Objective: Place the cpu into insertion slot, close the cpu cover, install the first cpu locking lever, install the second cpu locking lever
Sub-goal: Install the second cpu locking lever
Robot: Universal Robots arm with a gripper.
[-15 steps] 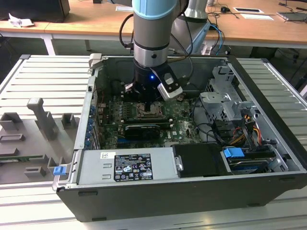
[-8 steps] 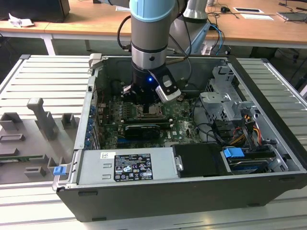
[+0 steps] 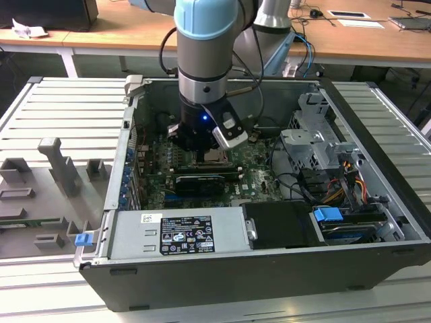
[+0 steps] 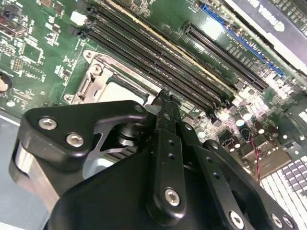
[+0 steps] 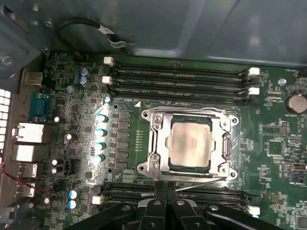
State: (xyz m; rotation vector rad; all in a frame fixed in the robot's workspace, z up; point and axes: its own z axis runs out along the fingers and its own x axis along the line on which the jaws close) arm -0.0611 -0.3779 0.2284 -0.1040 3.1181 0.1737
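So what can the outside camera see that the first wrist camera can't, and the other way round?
The exterior view alone shows the robot arm, the whole computer case, the grey power supply box and the wooden desks behind. The first wrist view alone shows the cpu lying in the insertion slot, with the cpu cover down around it, and the pincer closed beside it. Both show the green motherboard.

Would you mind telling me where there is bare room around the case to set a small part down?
The ribbed metal table is bare on the exterior view's left, behind the grey fixture blocks. Inside, it is crowded: the gripper sits by the cpu, and the drive cage and cables fill the right.
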